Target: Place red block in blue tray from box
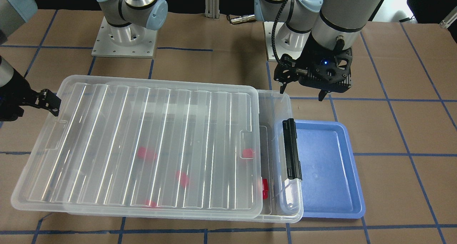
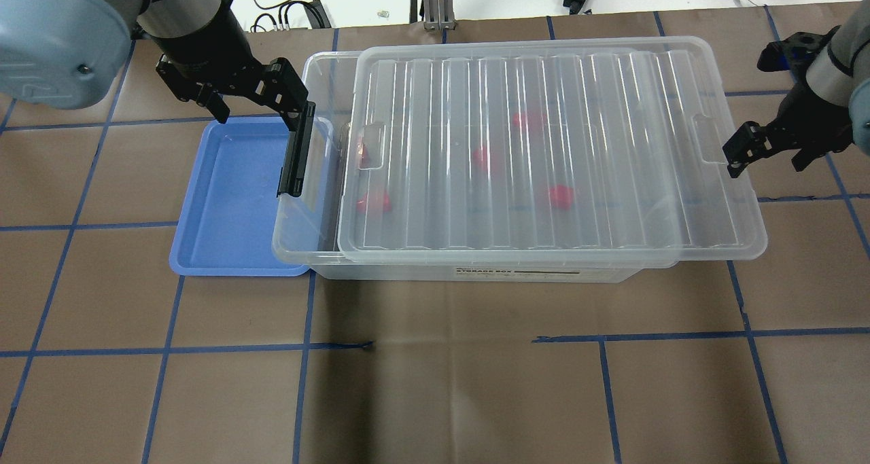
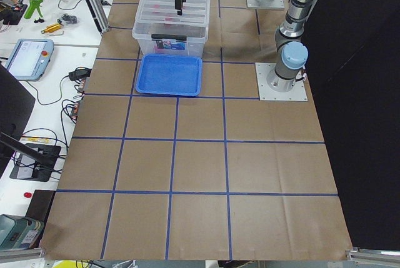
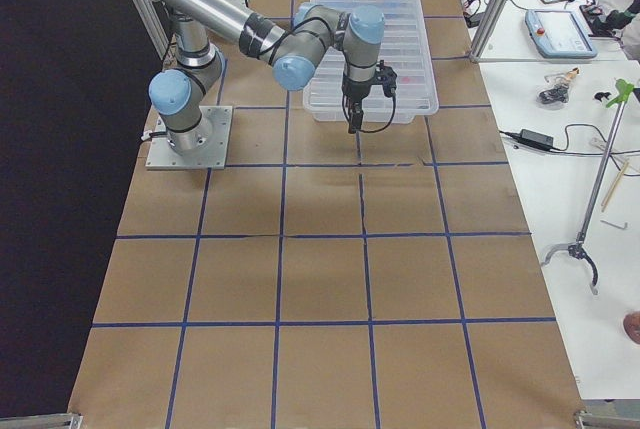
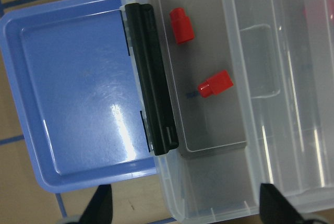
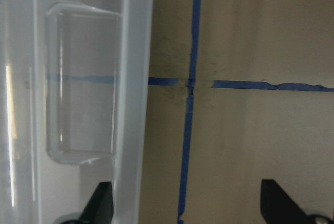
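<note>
Red hard plastic, likely light and slick, the block (image 5: pixel 182 24) in the box (image 5: pixel 198 182) wants pinching across its boxy body; left gripper (image 1: pixel 302 94) and right gripper (image 6: pixel 185 190) stand spread.

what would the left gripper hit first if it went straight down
Probably the uncovered end of the box, beside the black latch bar; the open left gripper hangs over it, depth unclear.

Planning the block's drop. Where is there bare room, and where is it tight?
The blue tray has an entirely bare floor, bordered by its rim and the black latch bar of the box. Tight: the uncovered strip between that bar and the lid, holding two red blocks.
</note>
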Motion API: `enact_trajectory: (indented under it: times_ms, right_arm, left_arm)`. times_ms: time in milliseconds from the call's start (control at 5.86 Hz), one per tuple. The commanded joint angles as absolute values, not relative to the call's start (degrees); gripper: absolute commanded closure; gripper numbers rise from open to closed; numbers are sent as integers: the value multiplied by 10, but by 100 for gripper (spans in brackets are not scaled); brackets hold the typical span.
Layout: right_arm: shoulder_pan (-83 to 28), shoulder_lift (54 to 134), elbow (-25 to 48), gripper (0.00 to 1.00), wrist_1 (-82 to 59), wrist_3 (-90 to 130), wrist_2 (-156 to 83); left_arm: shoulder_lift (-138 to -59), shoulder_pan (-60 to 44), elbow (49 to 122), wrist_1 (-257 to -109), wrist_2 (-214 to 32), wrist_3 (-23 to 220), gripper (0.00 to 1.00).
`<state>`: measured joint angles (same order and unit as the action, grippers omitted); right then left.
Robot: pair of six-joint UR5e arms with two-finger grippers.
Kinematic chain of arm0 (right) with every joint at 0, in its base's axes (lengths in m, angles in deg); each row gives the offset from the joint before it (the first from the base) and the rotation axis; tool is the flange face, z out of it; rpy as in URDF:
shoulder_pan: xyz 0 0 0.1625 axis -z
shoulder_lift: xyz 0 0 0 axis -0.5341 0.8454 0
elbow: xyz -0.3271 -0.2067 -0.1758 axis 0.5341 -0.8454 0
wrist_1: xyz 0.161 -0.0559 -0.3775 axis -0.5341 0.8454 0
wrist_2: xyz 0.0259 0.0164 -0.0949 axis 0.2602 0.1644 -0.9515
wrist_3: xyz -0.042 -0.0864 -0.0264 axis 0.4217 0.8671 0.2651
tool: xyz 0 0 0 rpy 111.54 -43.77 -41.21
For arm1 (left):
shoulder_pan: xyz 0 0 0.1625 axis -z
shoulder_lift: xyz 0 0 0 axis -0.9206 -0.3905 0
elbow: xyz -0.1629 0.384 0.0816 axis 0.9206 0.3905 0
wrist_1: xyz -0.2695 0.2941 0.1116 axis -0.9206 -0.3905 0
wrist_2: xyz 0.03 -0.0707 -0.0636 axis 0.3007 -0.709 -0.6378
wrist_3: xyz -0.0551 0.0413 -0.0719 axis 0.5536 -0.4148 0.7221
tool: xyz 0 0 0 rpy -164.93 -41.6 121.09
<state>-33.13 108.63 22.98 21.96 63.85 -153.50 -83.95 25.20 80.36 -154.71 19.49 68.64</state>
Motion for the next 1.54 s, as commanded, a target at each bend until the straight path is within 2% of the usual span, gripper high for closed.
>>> enact_trajectory:
  times_ms: [0,512,1024,1366]
  right_arm:
    - [-286,1086,230,0,225,689,-1543]
    - [-247,1083,230,0,226,732,-1543]
    - [-212,1077,216,0,234,778,-1568]
    - [-212,1085,216,0,232,776,-1568]
  left_arm:
    - [-854,251,803,-1546,192,487,2]
    - [-909,257,802,-1521,194,118,2]
    - [-975,315,802,-1438,201,93,2]
    - [-1007,326,834,-1386,194,93,2]
